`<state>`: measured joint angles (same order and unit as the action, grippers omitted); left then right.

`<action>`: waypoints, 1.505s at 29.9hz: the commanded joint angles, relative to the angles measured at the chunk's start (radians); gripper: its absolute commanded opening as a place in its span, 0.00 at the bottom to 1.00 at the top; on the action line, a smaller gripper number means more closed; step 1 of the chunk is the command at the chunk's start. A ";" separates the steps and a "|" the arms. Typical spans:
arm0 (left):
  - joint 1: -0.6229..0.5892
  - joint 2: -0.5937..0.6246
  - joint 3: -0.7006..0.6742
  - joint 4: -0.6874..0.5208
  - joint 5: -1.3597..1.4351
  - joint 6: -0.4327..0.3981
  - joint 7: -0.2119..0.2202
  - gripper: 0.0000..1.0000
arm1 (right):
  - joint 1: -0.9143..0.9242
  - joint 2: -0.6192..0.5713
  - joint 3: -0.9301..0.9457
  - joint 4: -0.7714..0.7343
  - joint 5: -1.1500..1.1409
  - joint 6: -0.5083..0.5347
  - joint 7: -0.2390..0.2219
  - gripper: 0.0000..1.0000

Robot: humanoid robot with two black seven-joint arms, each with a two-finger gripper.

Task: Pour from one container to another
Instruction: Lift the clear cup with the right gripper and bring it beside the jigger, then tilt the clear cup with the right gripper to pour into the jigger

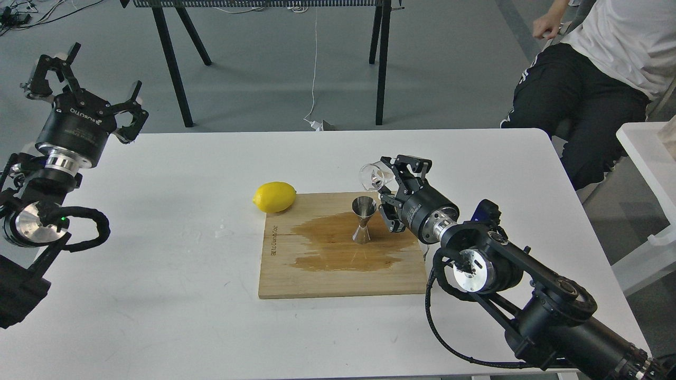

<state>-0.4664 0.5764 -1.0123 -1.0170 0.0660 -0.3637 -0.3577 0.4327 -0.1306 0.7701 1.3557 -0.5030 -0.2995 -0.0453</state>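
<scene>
The clear glass cup (374, 176) is tipped on its side, mouth to the left, above and just right of the steel jigger (363, 218). My right gripper (390, 186) is shut on the cup. The jigger stands upright on the wooden board (296, 274), in the middle of a dark wet patch (338, 248). My left gripper (87, 79) is raised at the far left beyond the table's edge, open, with nothing between its fingers.
A yellow lemon (274, 197) lies at the board's far left corner. The white table (158, 264) holds a few small drops left of the board. A seated person (597, 74) is at the back right, black table legs (174, 68) behind.
</scene>
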 commanded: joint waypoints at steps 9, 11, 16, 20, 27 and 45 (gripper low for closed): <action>0.000 0.002 0.000 0.000 -0.002 0.000 -0.001 1.00 | 0.032 -0.003 -0.020 0.000 -0.057 -0.018 0.001 0.28; 0.000 0.003 0.000 0.000 -0.002 0.000 -0.001 1.00 | 0.038 -0.004 -0.020 -0.001 -0.057 -0.018 0.001 0.27; 0.000 0.003 0.000 0.001 -0.002 0.000 -0.001 1.00 | 0.054 -0.009 -0.029 -0.001 -0.075 -0.044 0.001 0.28; 0.000 0.003 0.000 0.000 -0.002 0.000 -0.001 1.00 | 0.058 -0.012 -0.069 0.000 -0.111 -0.062 0.001 0.28; 0.000 0.002 0.000 0.000 -0.002 0.000 -0.001 1.00 | 0.067 -0.012 -0.078 -0.003 -0.150 -0.069 0.001 0.28; 0.002 0.002 0.000 0.001 -0.002 0.000 -0.009 1.00 | 0.096 -0.038 -0.140 -0.004 -0.215 -0.076 0.001 0.28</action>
<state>-0.4648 0.5783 -1.0125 -1.0154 0.0644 -0.3635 -0.3666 0.5225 -0.1700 0.6344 1.3534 -0.7083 -0.3757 -0.0447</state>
